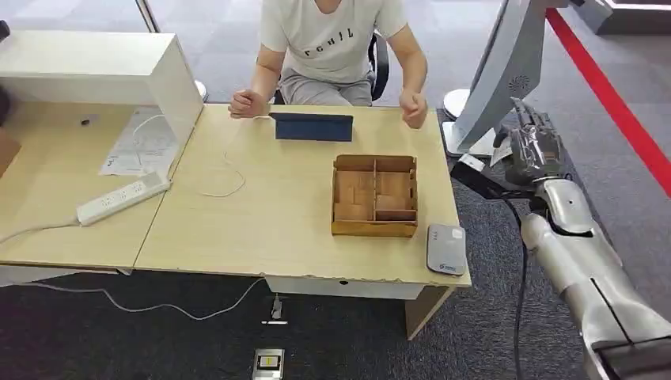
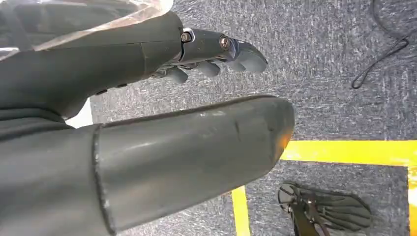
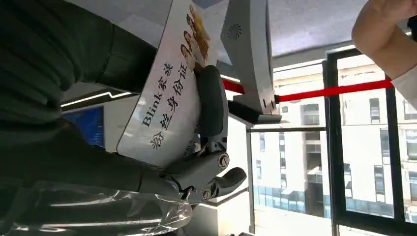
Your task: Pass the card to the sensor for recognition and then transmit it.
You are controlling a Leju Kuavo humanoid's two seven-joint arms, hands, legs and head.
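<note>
The right robot hand (image 1: 532,150) is raised off the right end of the counter (image 1: 261,214), beside a white, grey-edged stand (image 1: 506,75) on the floor. Its fingers grip a glossy white card printed with black lettering and a small picture (image 3: 167,93), the card held flat against the thumb (image 3: 210,101) in the right wrist view. In the head view the card itself is hard to make out behind the fingers.

The left robot hand (image 2: 162,113) hangs over grey carpet with a yellow floor line (image 2: 344,151), its fingers (image 2: 221,54) apart and holding nothing.

On the light wooden counter, near its front right corner, lies a small grey rectangular card sensor (image 1: 446,248). Just beside it sits a shallow brown wooden tray divided into compartments (image 1: 375,195). Further back stands a dark blue folded tablet case (image 1: 313,127). A person in a white T-shirt (image 1: 331,47) sits behind the counter, both fists resting at its far edge. A white power strip (image 1: 123,198) lies on the adjoining counter to the left.
</note>
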